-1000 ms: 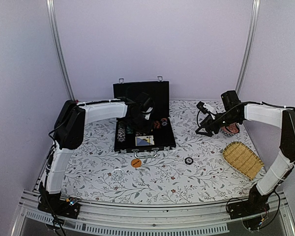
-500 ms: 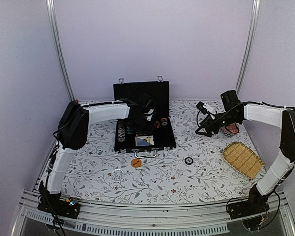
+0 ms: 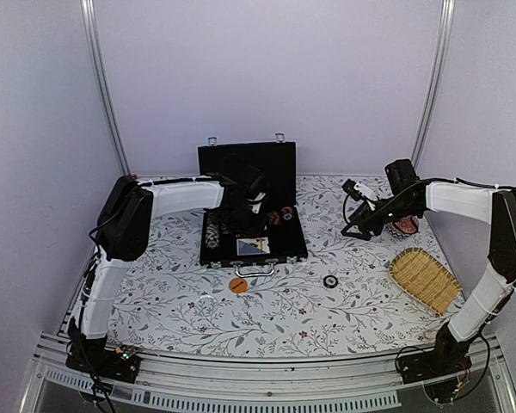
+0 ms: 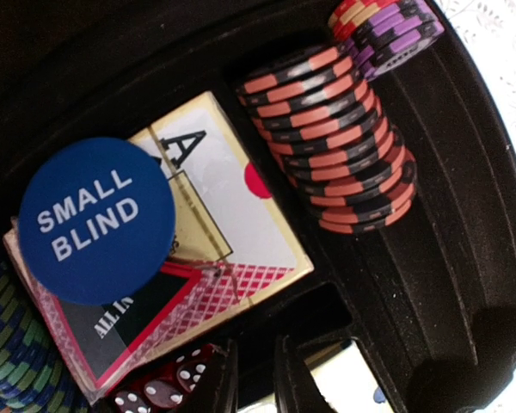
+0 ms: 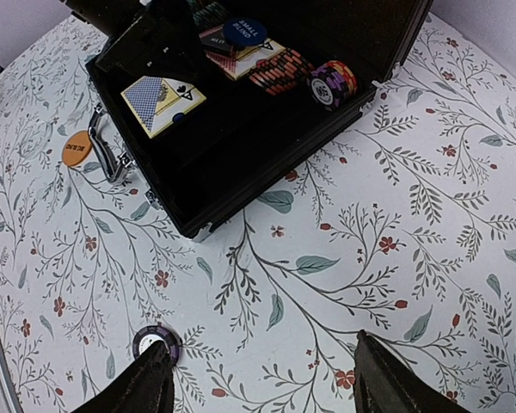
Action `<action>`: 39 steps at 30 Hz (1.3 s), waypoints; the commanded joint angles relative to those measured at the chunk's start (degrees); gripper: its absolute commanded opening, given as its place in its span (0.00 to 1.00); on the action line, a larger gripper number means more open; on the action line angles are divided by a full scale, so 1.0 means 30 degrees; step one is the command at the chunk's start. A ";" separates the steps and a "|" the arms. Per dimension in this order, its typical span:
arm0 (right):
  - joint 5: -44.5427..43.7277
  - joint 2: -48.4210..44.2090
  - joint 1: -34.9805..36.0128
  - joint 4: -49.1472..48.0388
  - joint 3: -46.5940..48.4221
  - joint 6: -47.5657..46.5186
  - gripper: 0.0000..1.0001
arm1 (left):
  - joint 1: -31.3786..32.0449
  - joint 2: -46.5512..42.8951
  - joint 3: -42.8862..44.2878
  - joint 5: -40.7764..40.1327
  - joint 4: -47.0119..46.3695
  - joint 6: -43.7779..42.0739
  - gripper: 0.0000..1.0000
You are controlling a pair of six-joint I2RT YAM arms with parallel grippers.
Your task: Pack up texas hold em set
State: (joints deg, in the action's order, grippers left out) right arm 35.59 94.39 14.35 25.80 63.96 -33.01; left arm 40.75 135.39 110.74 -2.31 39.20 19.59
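The black case (image 3: 275,163) lies open at the back of the table, lid up. My left gripper (image 3: 245,219) hangs inside it. In the left wrist view its jaws (image 4: 254,379) stand a narrow gap apart with nothing between them, right beside the red dice (image 4: 168,383). A blue "small blind" disc (image 4: 97,219) rests on cards (image 4: 232,198), next to orange-black chips (image 4: 344,146) and purple chips (image 4: 387,30). My right gripper (image 5: 258,383) is open above the bare cloth, with a loose black-and-white chip (image 5: 156,342) by its left finger. An orange disc (image 3: 238,285) lies in front of the case handle.
A woven yellow basket (image 3: 424,280) sits at the right front. A red patterned dish (image 3: 404,226) stands behind my right wrist. Metal frame posts rise at the back corners, and a rail runs along the near edge.
My left gripper's jaws have drawn closer together inside the case, and the arm has shifted slightly. The right arm has not moved.
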 commanded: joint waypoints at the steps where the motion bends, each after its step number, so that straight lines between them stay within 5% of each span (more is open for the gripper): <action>1: -0.0056 0.0324 0.0282 0.0302 0.0383 -0.0201 0.72 | -0.0258 -0.0927 -0.0105 -0.0060 0.1028 -0.0197 0.17; 10: -0.0030 0.0207 0.0318 0.0306 0.0357 -0.0186 0.72 | 0.1040 -0.4021 -0.0328 0.1341 -0.0724 -0.1740 0.24; 19: 0.0012 0.0207 0.0457 0.0581 0.0513 -0.0315 0.72 | 0.1843 -0.9829 -0.5541 0.0797 -0.3267 -0.3067 0.40; 26: -0.0377 -0.0106 0.0882 0.2157 0.1590 -0.0867 0.72 | 0.1844 -1.1574 -0.8429 0.0444 -0.1218 -0.3646 0.49; 30: -0.0805 0.0320 0.1721 0.4051 0.2921 -0.1840 0.71 | 0.1903 -1.2598 -1.0577 0.0357 -0.0467 -0.3688 0.67; 39: -0.5345 0.1799 0.5000 0.6792 0.3328 -0.3434 0.70 | 0.1882 -1.4370 -1.4049 -0.0060 -0.2327 -0.2638 0.65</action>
State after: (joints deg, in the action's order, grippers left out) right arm 26.74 96.73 26.09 40.73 73.95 -40.84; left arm 46.50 95.53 70.81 -0.62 36.60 9.65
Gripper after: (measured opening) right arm 0.700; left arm 0.643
